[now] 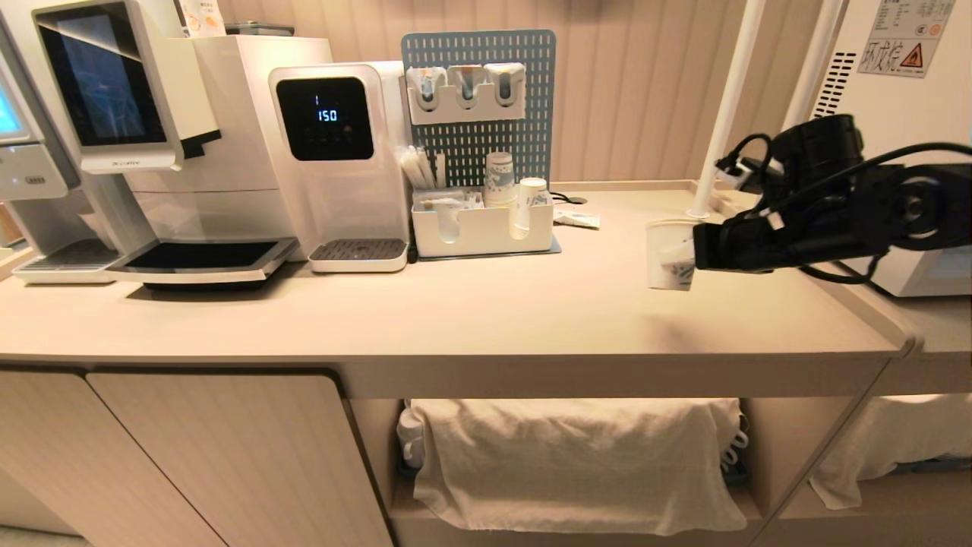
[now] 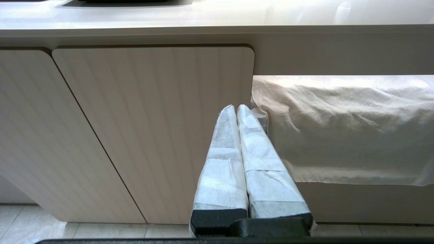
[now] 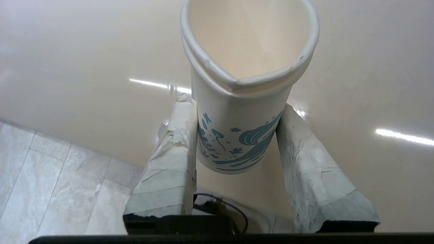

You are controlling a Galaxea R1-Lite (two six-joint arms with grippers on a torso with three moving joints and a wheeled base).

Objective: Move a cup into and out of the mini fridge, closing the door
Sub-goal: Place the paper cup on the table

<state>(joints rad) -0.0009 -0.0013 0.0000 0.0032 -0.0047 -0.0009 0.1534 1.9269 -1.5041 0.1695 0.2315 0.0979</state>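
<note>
The water dispenser's (image 1: pixel 339 163) black panel shows a lit "1" above "150", and the coffee machine (image 1: pixel 163 144) to its left carries a small brand word under its dark screen, too fine to read. At the far right a white appliance (image 1: pixel 900 91) bears a label with Chinese characters beside a red and yellow warning triangle; the rest of that label cannot be made out. The cup (image 3: pixel 242 84) is a tapered white paper cup with a rolled rim and a blue print of swirling waves, a leaf sprig and small flowers low on its side; its mouth is squeezed out of round, pinched to a blunt point on the near side, and the inside looks empty. The right gripper (image 3: pixel 237 135) clamps it across the lower wall, one tape-wrapped finger (image 3: pixel 174 152) pressed to each side of the print. In the head view the cup (image 1: pixel 670 254) hangs upright above the right part of the beige counter (image 1: pixel 486 319), clear of its surface, with the black right arm reaching in from the right edge. Stacked paper cups (image 1: pixel 500 178) of the same print stand in a white organizer (image 1: pixel 482 228) before a blue pegboard (image 1: pixel 478 106). The left gripper (image 2: pixel 236 112) is low in front of the cabinet door (image 2: pixel 152 128), its two wrapped fingers pressed together with nothing between them, next to a white cloth (image 2: pixel 342 128) draped over the open shelf under the counter.
</note>
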